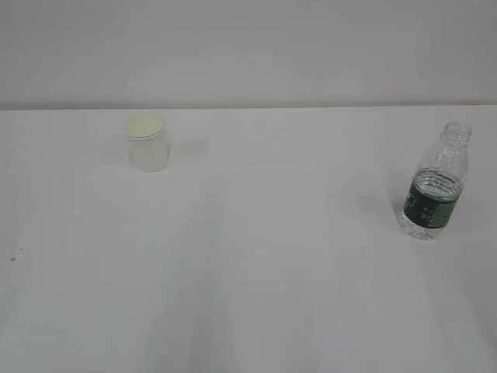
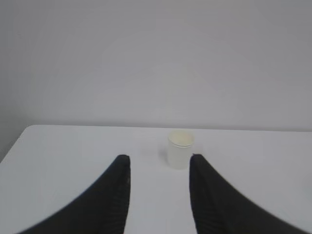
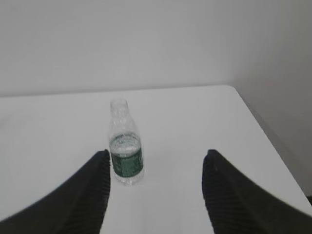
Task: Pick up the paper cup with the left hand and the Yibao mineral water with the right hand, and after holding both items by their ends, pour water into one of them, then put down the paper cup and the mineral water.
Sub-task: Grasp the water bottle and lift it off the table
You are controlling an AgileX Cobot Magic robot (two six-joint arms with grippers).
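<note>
White table [image 1: 248, 295] lies open between paper cup [image 1: 147, 142] and bottle [image 1: 433, 193].

Bright, even light; soft focus.

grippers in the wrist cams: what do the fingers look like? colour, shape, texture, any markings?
Left hand: two matte black fingers, broad at the base, curving to rounded tips, with faint ribbing. Right hand: the same black tapered fingers. No markings, cables or arm links show in any view.

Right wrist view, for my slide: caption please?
Open right claw faces the uncapped Yibao mineral water standing on the white table.
</note>
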